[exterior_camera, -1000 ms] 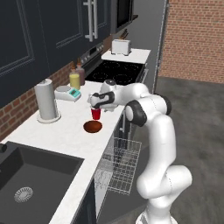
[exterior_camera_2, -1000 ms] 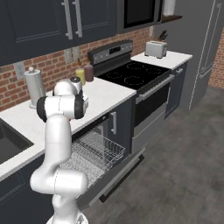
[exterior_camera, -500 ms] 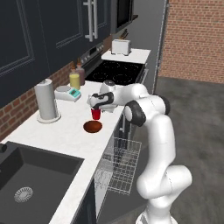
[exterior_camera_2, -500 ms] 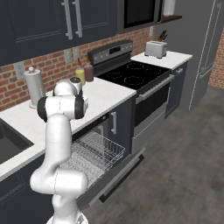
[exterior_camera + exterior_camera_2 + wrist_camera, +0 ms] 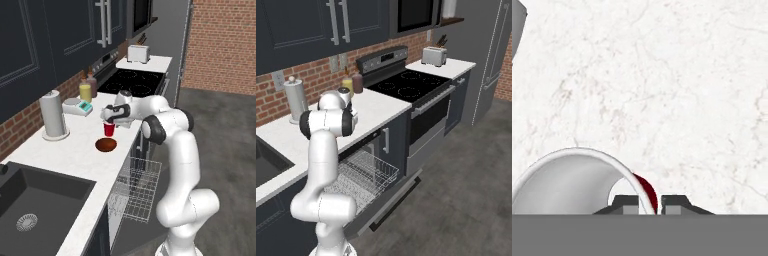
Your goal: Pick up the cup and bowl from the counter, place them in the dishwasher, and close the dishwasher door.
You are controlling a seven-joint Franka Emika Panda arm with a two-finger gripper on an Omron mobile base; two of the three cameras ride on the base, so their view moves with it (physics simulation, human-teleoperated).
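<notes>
1 cup (image 5: pixel 108 129), 1 bowl (image 5: pixel 106 145), prob. gripped.

A home kitchen: black stove (image 5: pixel 411 85), toaster (image 5: pixel 433 55), sink (image 5: pixel 35 207), open dishwasher (image 5: pixel 363 175), brick backsplash (image 5: pixel 316 75).

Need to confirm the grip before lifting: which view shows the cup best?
The hand view: the cup rim runs between the two fingertips of the gripper, one inside and one outside the wall. The left base view shows the whole red cup under the hand, beside the bowl. In the right base view the arm blocks it.
</notes>
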